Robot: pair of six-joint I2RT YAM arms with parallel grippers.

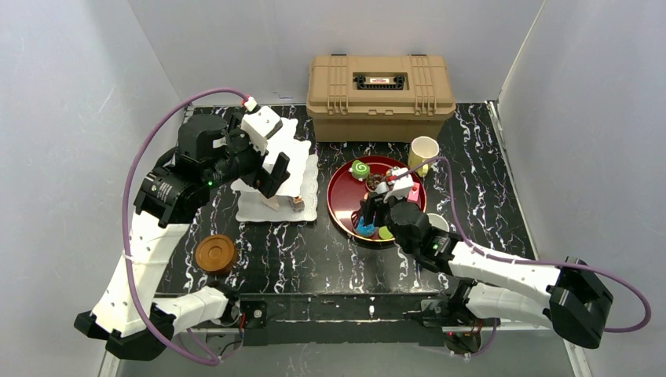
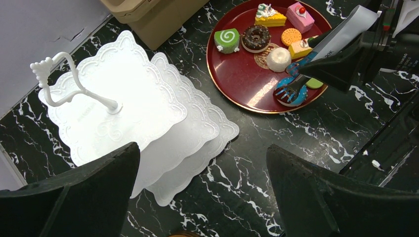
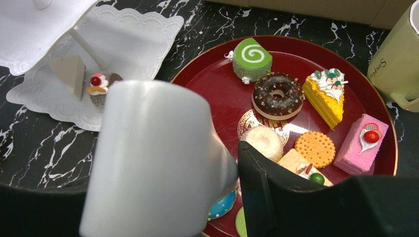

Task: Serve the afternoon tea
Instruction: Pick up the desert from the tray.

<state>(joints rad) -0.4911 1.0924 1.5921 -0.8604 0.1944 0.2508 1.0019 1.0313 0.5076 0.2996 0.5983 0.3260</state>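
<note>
1. Hovering over the white three-tier stand point(image 2: 123, 94), the left end effector point(image 2: 201, 163) gapes wide, holding nothing.
2. The right end effector point(image 1: 371, 212) grips a serving utensil point(image 3: 153, 158) above the dark red tray point(image 3: 217, 94) of pastries point(image 3: 252, 57).

White embossed stand point(image 2: 123, 98); white mug point(image 3: 153, 148); dark red tray point(image 3: 217, 84); green swirl roll point(image 3: 252, 58); chocolate-brown donut point(image 3: 278, 95); black white-veined table point(image 1: 471, 133).

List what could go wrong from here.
1. The right hand sits low at the blue donut, with the white round cake close by; closing or lifting may knock it across the red tray.
2. The left hand hovers open over the white stand; a delivery there could make the arms clash.
3. The cream-yellow mug stands right beside the tray, easily bumped.
</note>
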